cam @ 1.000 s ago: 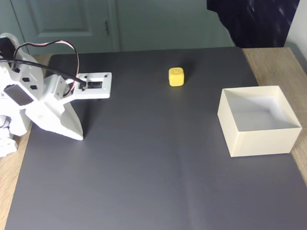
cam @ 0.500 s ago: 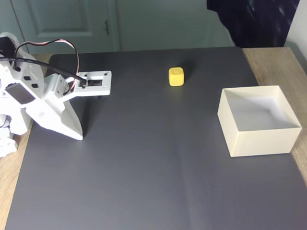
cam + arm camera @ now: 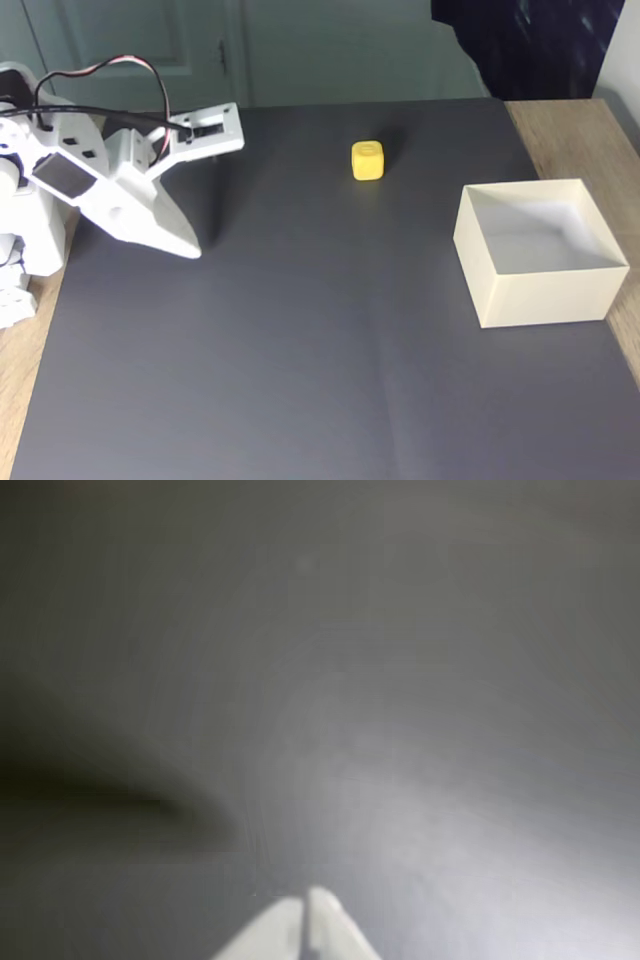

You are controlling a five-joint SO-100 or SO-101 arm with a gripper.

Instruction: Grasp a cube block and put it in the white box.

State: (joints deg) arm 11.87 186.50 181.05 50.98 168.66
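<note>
— Seen in the fixed view: a dark grey mat (image 3: 330, 350) over a wooden table (image 3: 575, 125), wood bare along the right edge and at the near left corner. On the mat, toward the far edge and a little right of the middle, the cube block (image 3: 367, 160), bright yellow, rounded edges, faint round mark on top. Resting flat, touching nothing.

— And the white box (image 3: 540, 250)?

— Near the right edge of the mat, about halfway between far and near edges. Square, cream-white, thin walls, pale inside, open at the top. Well apart from the cube block, nearer the camera and further right.

— The arm?

— White, at the left edge of the table, leaning over the far left part of the mat. Red, white and black wires (image 3: 95, 75) looped above it. Gripper (image 3: 190, 250) pointing down and toward the mat, tip just above the grey surface, well apart from the cube block and farther still from the white box.

— Fingers apart or together?

— Together. In the wrist view, two white fingertips (image 3: 320, 920) at the bottom edge meeting in one point, only a thin seam between, nothing clamped. Beyond them just blurred grey mat and a dark shadow on the left.

— Behind the table?

— A pale green panelled door (image 3: 150, 50) and, at the far right, dark blue cloth (image 3: 530, 45).
</note>
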